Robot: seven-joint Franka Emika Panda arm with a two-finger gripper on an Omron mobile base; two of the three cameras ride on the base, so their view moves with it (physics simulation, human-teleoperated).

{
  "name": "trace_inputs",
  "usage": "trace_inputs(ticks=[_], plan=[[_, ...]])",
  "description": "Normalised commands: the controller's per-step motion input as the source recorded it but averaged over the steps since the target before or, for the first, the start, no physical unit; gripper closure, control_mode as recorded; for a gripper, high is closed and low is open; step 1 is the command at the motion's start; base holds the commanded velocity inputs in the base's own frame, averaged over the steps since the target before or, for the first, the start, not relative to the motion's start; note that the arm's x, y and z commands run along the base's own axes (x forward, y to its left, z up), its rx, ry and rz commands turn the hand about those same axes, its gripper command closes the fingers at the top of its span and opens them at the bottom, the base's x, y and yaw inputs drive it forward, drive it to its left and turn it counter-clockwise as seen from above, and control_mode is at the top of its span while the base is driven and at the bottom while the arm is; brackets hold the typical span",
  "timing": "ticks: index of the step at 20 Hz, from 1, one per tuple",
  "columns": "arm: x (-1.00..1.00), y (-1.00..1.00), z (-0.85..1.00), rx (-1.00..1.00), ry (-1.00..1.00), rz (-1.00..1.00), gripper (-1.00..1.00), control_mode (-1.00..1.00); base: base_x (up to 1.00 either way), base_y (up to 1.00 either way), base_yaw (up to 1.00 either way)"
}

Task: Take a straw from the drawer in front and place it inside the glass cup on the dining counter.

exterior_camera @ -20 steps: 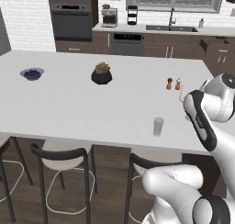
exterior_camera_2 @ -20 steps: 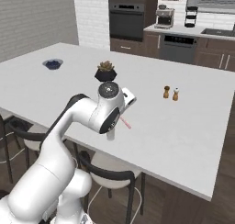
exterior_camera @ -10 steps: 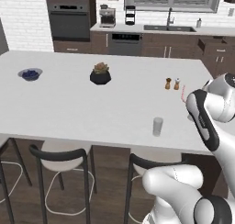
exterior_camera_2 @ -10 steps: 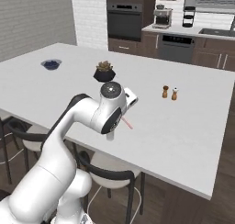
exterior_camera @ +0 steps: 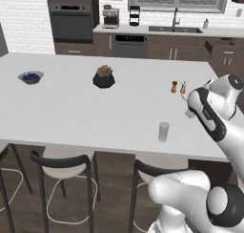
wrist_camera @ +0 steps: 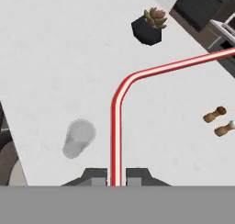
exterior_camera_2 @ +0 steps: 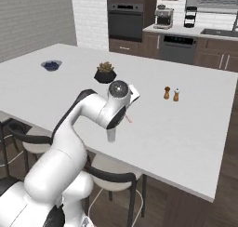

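Two fingers of tool (wrist_camera: 116,176) pinch straw (wrist_camera: 117,126) above dining counter (wrist_camera: 55,58), glass cup (wrist_camera: 78,138) nearby.

I can read no writing, labels, brand names, numbers or signs anywhere in my three camera views. Any markings on the surfaces I see, appliances included, are too small to read.

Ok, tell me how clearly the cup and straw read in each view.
Hand view: the straw is crisp and red, the glass cup a faint grey smudge. Left base view: the cup shows soft and pale. Right base view: a pink sliver of straw and part of the pale cup.
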Motion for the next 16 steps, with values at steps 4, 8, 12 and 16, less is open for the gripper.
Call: trace_inputs(ticks=[4, 8, 12, 16], plan=[[0.75, 0.28, 0.24, 0.27, 0.0, 0.0, 1.0, -1.0, 0.0, 0.0, 0.0], [0.51, 0.28, 0.03, 0.21, 0.0, 0.0, 1.0, -1.0, 0.0, 0.0, 0.0], [0.23, 0.3, -0.1, 0.07, 0.0, 0.0, 1.0, -1.0, 0.0, 0.0, 0.0], [0.02, 0.11, -0.01, 0.14, 0.0, 0.01, 1.0, -1.0, 0.0, 0.0, 0.0]])
